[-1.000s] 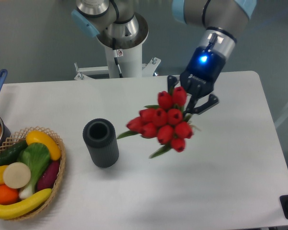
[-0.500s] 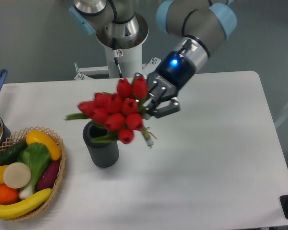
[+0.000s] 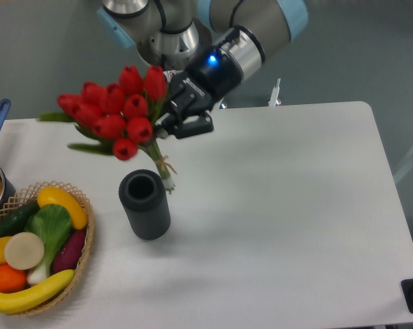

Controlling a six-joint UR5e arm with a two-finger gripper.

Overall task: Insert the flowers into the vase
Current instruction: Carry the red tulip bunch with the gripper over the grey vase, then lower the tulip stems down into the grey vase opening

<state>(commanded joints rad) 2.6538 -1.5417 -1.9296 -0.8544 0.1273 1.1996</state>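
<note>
The fingers hold the flowers by the stems, tilted; stem ends hang just beside the vase mouth, on its right-edge side.

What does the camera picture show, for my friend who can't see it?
A robot gripper holds a bunch of red flowers tilted in the air above a small dark vase on a white table; the stems are not in the vase yet. A wicker basket of fruit and vegetables sits at the left.
</note>
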